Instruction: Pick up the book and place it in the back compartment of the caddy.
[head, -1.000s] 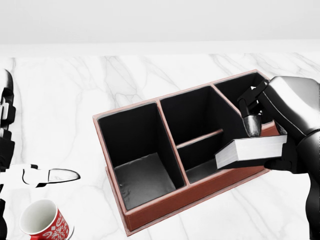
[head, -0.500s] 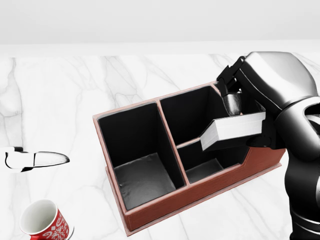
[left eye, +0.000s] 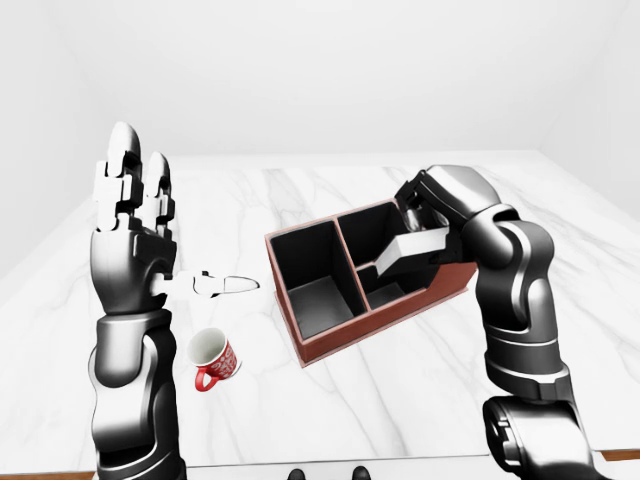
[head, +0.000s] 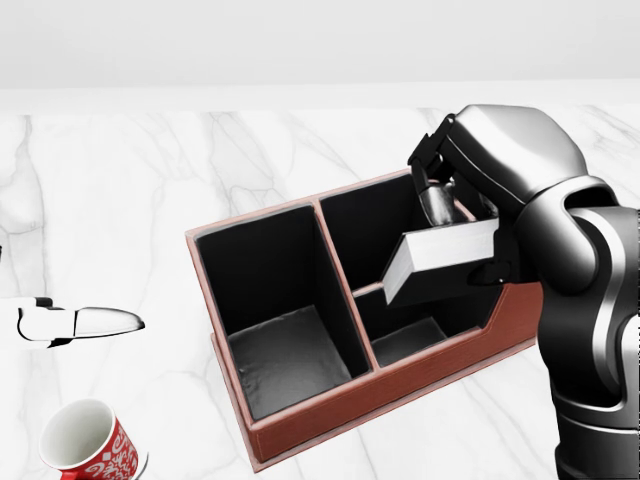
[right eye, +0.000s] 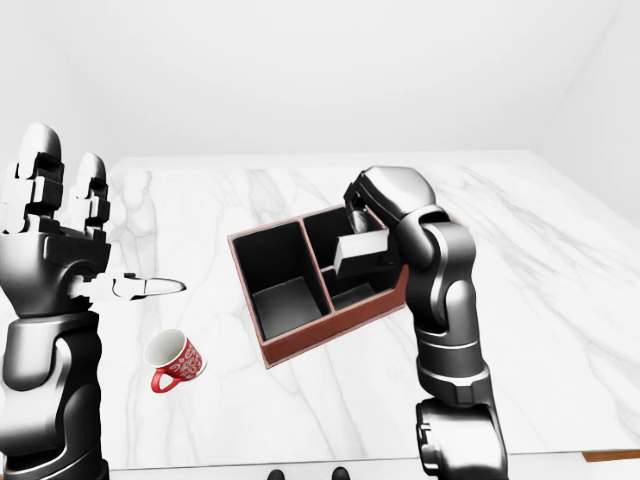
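The grey-white book (head: 440, 260) hangs tilted, left end lowest, over the middle of the red-brown caddy (head: 300, 428). It crosses the low divider between the caddy's two middle compartments. My right hand (head: 452, 222) is shut on the book's right part, with a finger on top and the palm behind. The hand and arm hide the caddy's right end. The caddy's large left compartment (head: 285, 355) stands open and dark. In the left-eye view, my left hand (left eye: 132, 195) is raised at the left with its fingers spread open and nothing in it.
A red and white mug (head: 90, 452) stands upright on the marble table (head: 150, 180) at the bottom left of the head view. A small white pointed shape (head: 85, 321) shows left of the caddy, by my left hand's thumb.
My right hand has carried the book left and upward, from the caddy's right end to over its middle compartments, and tipped the left end down. The black left arm has left the head view.
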